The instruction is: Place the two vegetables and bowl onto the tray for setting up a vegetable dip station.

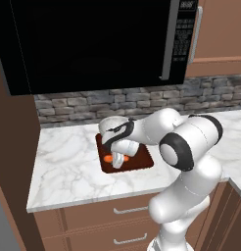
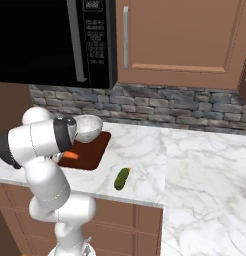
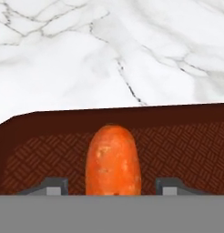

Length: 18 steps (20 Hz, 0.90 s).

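- Since the carrot (image 3: 113,159) is lying flat on the tray (image 3: 186,150) with the gripper (image 3: 110,185) straddling it, this looks like the tail end of step 1: dropping off the first of the 2 vegetables.
- Gripper state: both fingertips (image 3: 52,185) sit clear of the carrot with tray floor showing in the gaps, so I'd call it let go, nothing grasped.
- From the right base camera the carrot (image 2: 71,155) rests near the tray's (image 2: 92,150) 7 o'clock corner, and the bowl (image 2: 88,126) is at the tray's 12 o'clock edge. Can't tell if it's on the tray or just behind it.
- Cucumber (image 2: 122,178) is on the counter (image 2: 195,160), off at about 4 o'clock from the tray, near the front edge.
- Next move, my guess: lift straight up so the fingers don't nudge the carrot, then swing over to the cucumber. It's small and round, so it could roll if pinched off-centre.
- Surface is white veined marble. Room has a black microwave (image 1: 93,44) above, a stone backsplash (image 2: 170,107), wood cabinets (image 2: 180,35) and drawers (image 1: 108,215).
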Available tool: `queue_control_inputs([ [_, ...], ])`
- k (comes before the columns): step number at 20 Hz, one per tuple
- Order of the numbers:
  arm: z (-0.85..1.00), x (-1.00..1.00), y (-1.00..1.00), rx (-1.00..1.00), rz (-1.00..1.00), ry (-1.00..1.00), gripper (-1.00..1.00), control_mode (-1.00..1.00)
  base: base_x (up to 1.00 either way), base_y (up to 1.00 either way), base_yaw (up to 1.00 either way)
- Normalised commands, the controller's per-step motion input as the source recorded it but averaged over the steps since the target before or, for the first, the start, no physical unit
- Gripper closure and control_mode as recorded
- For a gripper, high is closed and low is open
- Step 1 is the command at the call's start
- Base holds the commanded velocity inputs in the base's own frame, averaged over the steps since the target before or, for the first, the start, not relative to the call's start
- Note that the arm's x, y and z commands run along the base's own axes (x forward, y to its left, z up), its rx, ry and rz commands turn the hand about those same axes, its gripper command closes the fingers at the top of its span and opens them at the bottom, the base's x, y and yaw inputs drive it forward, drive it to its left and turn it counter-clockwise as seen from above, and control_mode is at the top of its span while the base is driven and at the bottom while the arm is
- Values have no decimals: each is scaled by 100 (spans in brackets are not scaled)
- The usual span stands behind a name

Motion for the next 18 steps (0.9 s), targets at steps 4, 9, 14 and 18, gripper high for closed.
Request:
queue_control_inputs([
  [4, 0, -8, -3, 0, 0, 0, -100, -100, 0, 0, 0],
  [9, 7, -12, -1, 0, 0, 0, -100, -100, 0, 0, 0],
  [14, 25, -19, -1, 0, -3, 0, -100, -100, 0, 0, 0],
  [18, 31, -26, -1, 0, -8, -1, -100, -100, 0, 0, 0],
])
